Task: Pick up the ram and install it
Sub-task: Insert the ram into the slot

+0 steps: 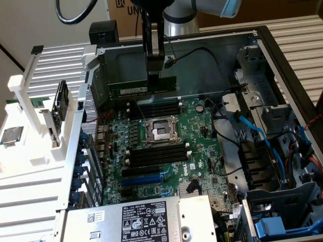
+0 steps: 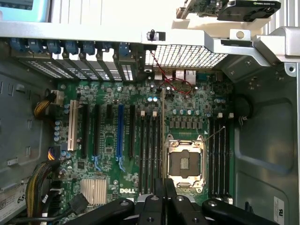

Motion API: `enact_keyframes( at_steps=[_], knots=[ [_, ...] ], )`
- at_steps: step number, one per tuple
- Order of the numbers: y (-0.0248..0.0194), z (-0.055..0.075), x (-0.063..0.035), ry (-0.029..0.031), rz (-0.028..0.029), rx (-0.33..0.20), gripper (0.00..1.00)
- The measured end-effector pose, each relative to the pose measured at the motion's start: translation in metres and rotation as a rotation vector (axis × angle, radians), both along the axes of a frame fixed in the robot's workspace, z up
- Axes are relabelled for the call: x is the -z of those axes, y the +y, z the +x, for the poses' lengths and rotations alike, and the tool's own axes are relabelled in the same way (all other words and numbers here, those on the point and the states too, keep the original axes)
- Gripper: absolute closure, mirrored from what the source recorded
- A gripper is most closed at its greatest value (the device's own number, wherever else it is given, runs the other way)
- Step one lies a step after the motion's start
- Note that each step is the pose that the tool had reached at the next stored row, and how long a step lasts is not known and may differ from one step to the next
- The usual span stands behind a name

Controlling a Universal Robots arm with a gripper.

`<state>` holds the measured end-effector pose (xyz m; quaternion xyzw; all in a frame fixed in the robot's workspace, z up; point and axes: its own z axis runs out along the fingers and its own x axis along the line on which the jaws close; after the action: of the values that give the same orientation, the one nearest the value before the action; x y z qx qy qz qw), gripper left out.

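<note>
The ram [image 1: 132, 89] is a long dark-green strip with a white label. It hangs level on its long edge inside the open computer case, above the motherboard [image 1: 202, 131]. My gripper [image 1: 154, 75] comes down from above and is shut on the strip's right part. The strip runs parallel to the black memory slots [image 1: 154, 108] and sits just behind them in the exterior view. In the wrist view the ram [image 2: 162, 131] shows edge-on as a thin line running out from my gripper [image 2: 164, 187], between the memory slots [image 2: 147, 150] and the CPU socket [image 2: 184, 164].
A second bank of black slots [image 1: 156, 154] lies in front of the CPU socket [image 1: 160, 131], with a blue expansion slot [image 1: 144, 179] nearer still. Blue and black cables [image 1: 252, 131] and drive cages fill the exterior view's right. A power supply [image 1: 146, 217] sits at the front.
</note>
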<state>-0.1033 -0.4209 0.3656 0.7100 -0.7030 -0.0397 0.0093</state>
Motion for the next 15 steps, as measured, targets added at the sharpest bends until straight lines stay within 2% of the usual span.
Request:
enact_keyframes(
  at_steps=[2,8,10,12,13,14,15],
  knots=[
    [0.0005,-0.0001,0.0003,-0.0040,-0.0005,0.001,0.88],
    [0.0031,-0.0001,0.0032,-0.0229,-0.0005,0.013,0.88],
    [0.0037,-0.0001,0.0046,-0.0263,-0.0004,0.022,0.88],
    [0.0038,0.0000,0.0047,-0.0265,-0.0014,0.026,0.88],
    [0.0044,-0.0001,0.0048,-0.0265,-0.0044,0.027,0.88],
    [0.0062,-0.0001,0.0051,-0.0267,-0.0120,0.027,0.88],
    [0.0085,-0.0001,0.0054,-0.0268,-0.0221,0.026,0.88]
  ],
)
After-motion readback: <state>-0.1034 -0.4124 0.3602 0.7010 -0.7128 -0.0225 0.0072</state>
